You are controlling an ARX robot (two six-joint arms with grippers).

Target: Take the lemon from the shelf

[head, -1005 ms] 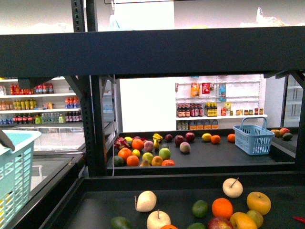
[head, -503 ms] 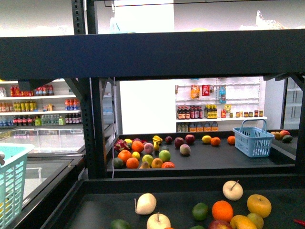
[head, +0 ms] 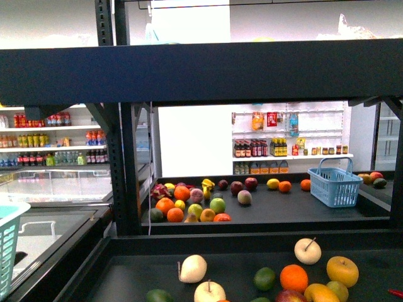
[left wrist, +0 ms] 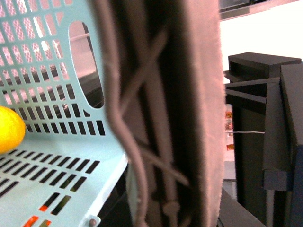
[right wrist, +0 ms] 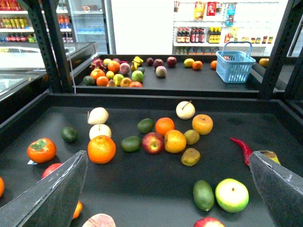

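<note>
The lemon (left wrist: 9,130), bright yellow and smooth, lies inside the pale teal basket (left wrist: 52,94), cut off by the left wrist view's edge. My left gripper (left wrist: 163,156) is at the basket's brown handle, which fills that view as a blur. In the front view only a corner of the basket (head: 9,242) shows at the far left. The shelf (head: 201,69) is a black frame with dark tiers of loose fruit. My right gripper (right wrist: 165,189) hangs open over the near tier (right wrist: 142,182), with nothing between its fingers (right wrist: 52,194).
Below the right gripper lie a green lime (right wrist: 203,195), a green apple (right wrist: 232,195), a red chilli (right wrist: 242,147) and an orange (right wrist: 101,149). A blue basket (head: 334,181) and a fruit pile (head: 189,204) sit on the far tier. White store shelves (head: 50,135) stand behind.
The teal basket has slid left and down in the front view, from a large section to just a corner. The fruit on the shelf has not moved.
</note>
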